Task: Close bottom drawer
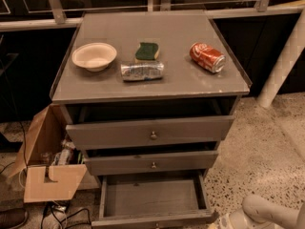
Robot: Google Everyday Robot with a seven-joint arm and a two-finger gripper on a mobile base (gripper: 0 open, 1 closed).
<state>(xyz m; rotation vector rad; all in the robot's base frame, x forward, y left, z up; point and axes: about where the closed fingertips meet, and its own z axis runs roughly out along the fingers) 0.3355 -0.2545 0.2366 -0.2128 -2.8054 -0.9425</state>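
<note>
Getting ready to push the bottom drawer closed.

Biggest is the grey cabinet (151,78), with three drawers under its worktop. The bottom drawer (152,198) is the lowest one, right by the floor, and it sticks far out so you can see its bare inside. The robot's pale arm (270,213) shows in the bottom right corner. Its hand (228,221) is low down, just beside the drawer's right front corner. I think this is the reaching step and the push has not begun. Next, the hand needs to sit against the drawer front and push straight back toward the cabinet. The hand is shut, but cut off by the picture's edge, so I cannot tell if it touches the drawer. Most of the drawer front is cut off too.
</note>
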